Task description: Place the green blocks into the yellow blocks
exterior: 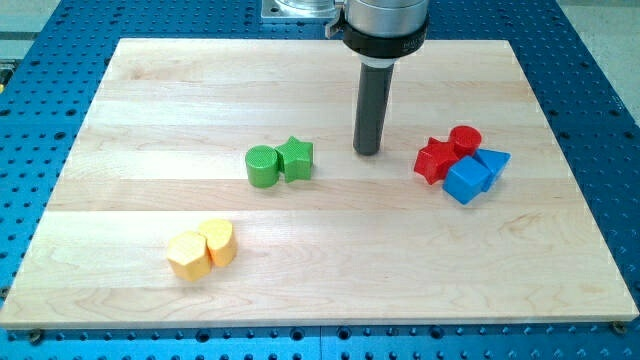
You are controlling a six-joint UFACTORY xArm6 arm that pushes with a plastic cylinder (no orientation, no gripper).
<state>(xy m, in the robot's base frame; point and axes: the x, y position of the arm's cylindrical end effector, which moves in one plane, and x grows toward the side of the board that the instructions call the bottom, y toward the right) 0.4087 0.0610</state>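
- Camera view: my tip (pixel 367 151) is sitting just right of the green star (pixel 297 158) & green cylinder (pixel 262 166); no jaws, nothing held.
- Greens are looking light, stiff, slidey; push their right sides toward the yellow blocks (pixel 203 249) across the bench (pixel 130 120).

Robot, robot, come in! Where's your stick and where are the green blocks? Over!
My tip down on the board, right of the green star and green cylinder, not touching. Yellow blocks toward the view's bottom left. Path between clear. Over.
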